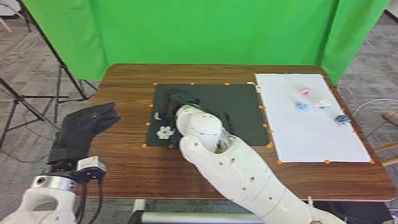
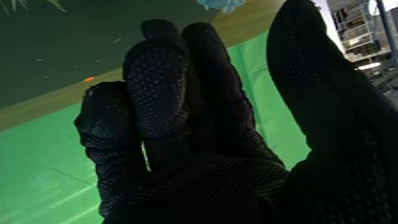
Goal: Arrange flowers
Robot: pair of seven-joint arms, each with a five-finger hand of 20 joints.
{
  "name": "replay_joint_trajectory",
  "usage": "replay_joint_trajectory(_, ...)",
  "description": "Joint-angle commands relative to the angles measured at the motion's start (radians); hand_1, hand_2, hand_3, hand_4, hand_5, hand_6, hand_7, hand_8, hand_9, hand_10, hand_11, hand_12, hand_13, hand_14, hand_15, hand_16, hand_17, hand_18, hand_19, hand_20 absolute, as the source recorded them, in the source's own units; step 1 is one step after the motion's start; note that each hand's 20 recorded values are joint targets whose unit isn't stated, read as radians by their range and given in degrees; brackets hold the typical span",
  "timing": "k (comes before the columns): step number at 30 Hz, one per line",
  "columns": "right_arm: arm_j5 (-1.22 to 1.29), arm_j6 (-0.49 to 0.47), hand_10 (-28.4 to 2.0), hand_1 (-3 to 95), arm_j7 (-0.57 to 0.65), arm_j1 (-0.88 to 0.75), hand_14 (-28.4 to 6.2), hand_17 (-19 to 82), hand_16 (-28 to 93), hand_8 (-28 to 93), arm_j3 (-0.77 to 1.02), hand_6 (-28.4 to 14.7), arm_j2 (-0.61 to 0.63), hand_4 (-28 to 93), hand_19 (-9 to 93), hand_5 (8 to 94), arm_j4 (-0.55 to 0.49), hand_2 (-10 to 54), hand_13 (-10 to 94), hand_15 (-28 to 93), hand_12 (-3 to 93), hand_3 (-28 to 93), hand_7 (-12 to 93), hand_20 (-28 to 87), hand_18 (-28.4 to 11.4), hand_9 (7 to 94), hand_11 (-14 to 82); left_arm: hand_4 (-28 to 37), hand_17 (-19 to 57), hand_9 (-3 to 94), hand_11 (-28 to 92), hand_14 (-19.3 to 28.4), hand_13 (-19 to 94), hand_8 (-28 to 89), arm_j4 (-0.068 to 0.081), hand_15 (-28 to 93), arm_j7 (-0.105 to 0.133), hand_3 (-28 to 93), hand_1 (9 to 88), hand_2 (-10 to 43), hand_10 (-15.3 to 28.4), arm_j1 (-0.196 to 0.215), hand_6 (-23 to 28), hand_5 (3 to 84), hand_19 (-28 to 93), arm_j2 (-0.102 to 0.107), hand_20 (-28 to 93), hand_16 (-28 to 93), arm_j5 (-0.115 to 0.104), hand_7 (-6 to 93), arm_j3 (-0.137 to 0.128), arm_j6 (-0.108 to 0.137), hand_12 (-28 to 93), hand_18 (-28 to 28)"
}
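Small flowers (image 1: 164,132) on white sheet (image 1: 311,135) and dark mat (image 1: 242,102)

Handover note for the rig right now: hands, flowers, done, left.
Right hand: closed, over black mat, probably holding a green sprig.
Left hand: nearly closed, waiting by table's left edge.
White sheet: pink flower, light blue flower, cream flower, dark blue flower.
Black mat: white flower.
Done: probably the white flower, if the mat is the goal.
Left: likely the four on the sheet; target layout can't be told.
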Motion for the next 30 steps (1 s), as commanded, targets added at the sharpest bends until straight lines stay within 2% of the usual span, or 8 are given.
replay_joint_trajectory(1,-0.092,-0.018,-18.2,36.1,-0.072,0.017,-9.1,42,21,-12,-0.022,-6.0,0.022,-28,93,57.1,-0.023,-9.5,65,74,15.3,79,23,31,-16.8,59.8,18.9,-11.9,-9.3,40.3,36,27.9,28,-9,-0.016,58,0.018,84,28.2,5.3,21.8,0.073,14.9,49.3,57,0.001,15,-11,-0.016,15.2,-0.031,0.022,10,21.5)
replay_joint_trajectory(5,-0.139,-0.053,-18.7,29.7,-0.163,0.03,-10.2,40,20,-12,-0.041,-6.2,0.057,-28,93,55.3,-0.075,-6.1,63,74,15.4,79,21,30,-17.9,55.6,17.9,-12.0,-9.3,40.3,36,27.9,28,-9,-0.039,58,0.08,83,28.2,5.3,21.8,0.176,14.9,49.3,57,0.008,15,-11,-0.055,15.2,-0.066,0.077,10,21.4)
replay_joint_trajectory(11,-0.048,-0.026,-19.2,25.6,-0.178,0.12,-12.3,37,19,-11,-0.122,-7.1,0.263,-28,93,53.3,-0.234,-1.8,59,74,15.8,80,19,28,-19.5,51.5,15.5,-11.9,-9.2,40.3,35,28.0,28,-9,-0.066,58,0.134,84,28.1,5.2,21.8,0.283,14.9,49.3,57,0.015,15,-11,-0.087,15.1,-0.098,0.122,10,21.4)
replay_joint_trajectory(13,-0.074,-0.05,-19.5,25.0,-0.212,0.118,-12.7,36,18,-11,-0.1,-7.4,0.326,-28,93,52.8,-0.294,-0.8,58,74,15.9,80,17,28,-19.6,51.1,15.2,-12.0,-9.2,40.3,36,28.0,28,-9,-0.073,58,0.133,84,28.1,5.2,21.9,0.306,15.0,49.3,57,0.007,15,-11,-0.088,15.1,-0.109,0.122,10,21.4)
replay_joint_trajectory(17,-0.028,0.036,-19.6,24.1,-0.245,0.119,-13.6,36,18,-10,-0.092,-7.4,0.443,-28,93,52.7,-0.356,1.0,58,74,16.0,81,17,28,-19.7,50.8,14.8,-12.0,-9.2,40.4,35,27.9,28,-9,-0.074,58,0.135,84,28.2,5.3,21.8,0.315,15.0,49.4,57,0.008,15,-11,-0.088,15.0,-0.111,0.128,10,21.4)
replay_joint_trajectory(20,-0.096,-0.038,-20.8,19.3,-0.303,0.083,-16.0,34,18,-10,-0.055,-7.5,0.39,-26,93,52.6,-0.331,7.2,56,74,16.1,80,16,27,-20.5,49.3,12.8,-12.2,-9.3,40.3,36,27.9,28,-9,-0.067,58,0.124,84,28.2,5.3,21.9,0.287,14.9,49.4,57,-0.003,15,-11,-0.09,15.1,-0.088,0.122,10,21.4)
replay_joint_trajectory(22,-0.102,-0.063,-21.4,17.2,-0.316,0.056,-17.2,33,18,-10,-0.044,-7.4,0.343,-25,93,52.0,-0.31,8.5,54,74,16.4,80,15,26,-20.8,47.6,11.7,-12.2,-9.3,40.4,36,28.0,28,-9,-0.061,58,0.114,84,28.2,5.3,21.8,0.261,15.0,49.4,57,-0.006,15,-11,-0.072,15.0,-0.075,0.104,10,21.4)
replay_joint_trajectory(30,-0.214,-0.197,-25.7,6.1,-0.373,-0.029,-23.6,26,16,-10,0.024,-3.1,0.173,-26,92,45.6,-0.225,15.1,39,76,18.0,73,12,26,-23.3,35.1,8.6,-12.1,-9.3,40.3,36,27.9,28,-9,-0.052,58,0.073,84,28.2,5.6,21.8,0.21,15.0,49.3,57,-0.024,15,-11,-0.046,15.1,-0.063,0.075,10,21.5)
